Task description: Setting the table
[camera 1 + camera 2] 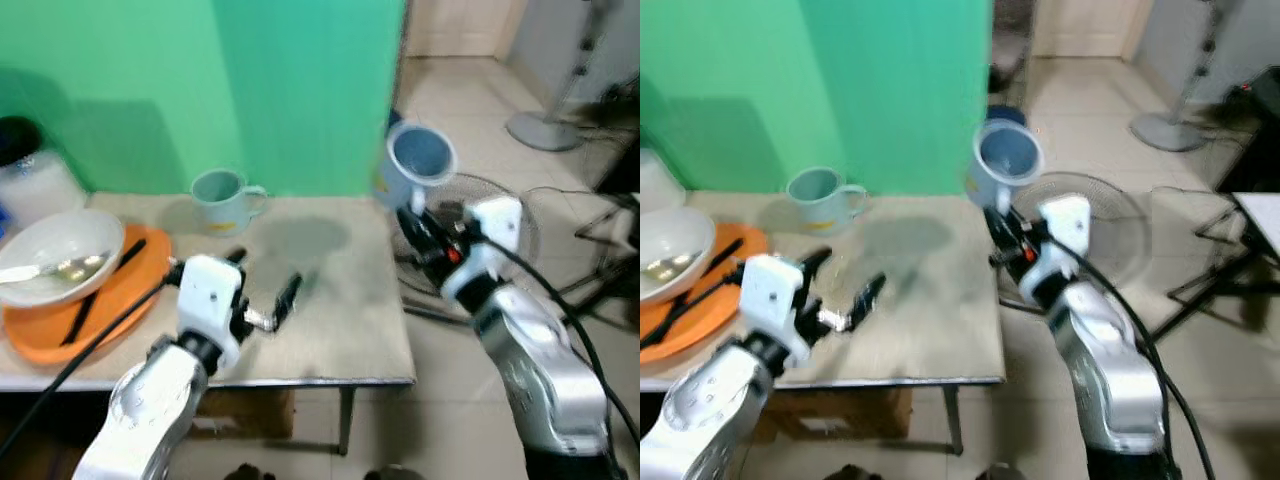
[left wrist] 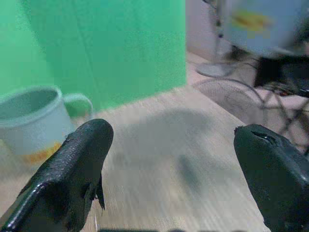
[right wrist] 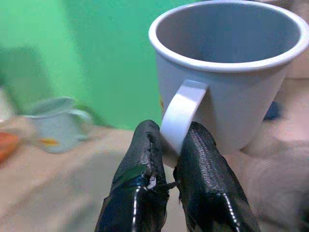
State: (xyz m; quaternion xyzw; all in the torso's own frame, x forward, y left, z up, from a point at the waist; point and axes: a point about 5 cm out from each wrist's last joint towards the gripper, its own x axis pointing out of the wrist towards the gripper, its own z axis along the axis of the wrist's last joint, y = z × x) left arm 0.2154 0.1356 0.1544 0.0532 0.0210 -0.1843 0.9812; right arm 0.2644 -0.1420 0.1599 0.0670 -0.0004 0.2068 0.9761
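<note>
- Blue mug [image 3: 227, 72] hangs in the air past the tabletop's [image 1: 330, 300] right edge, handle pinched between the right gripper's [image 3: 175, 145] closed fingers.
- Left gripper [image 2: 174, 159] hovers over the tabletop, fingers spread wide, holding nothing.
- Second mug [image 1: 222, 198] stands by the green wall.

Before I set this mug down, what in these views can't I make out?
- Orange tray: its left end is cut off by the head views' edge.
- Dark-lidded jar: cut by the left eye view's edge, blurred; contents unreadable.
- Blue mug in the right pincer: yellow print blurred in the left wrist view, mostly turned away in the right wrist view.
- Table underside: hidden by the tabletop.
</note>
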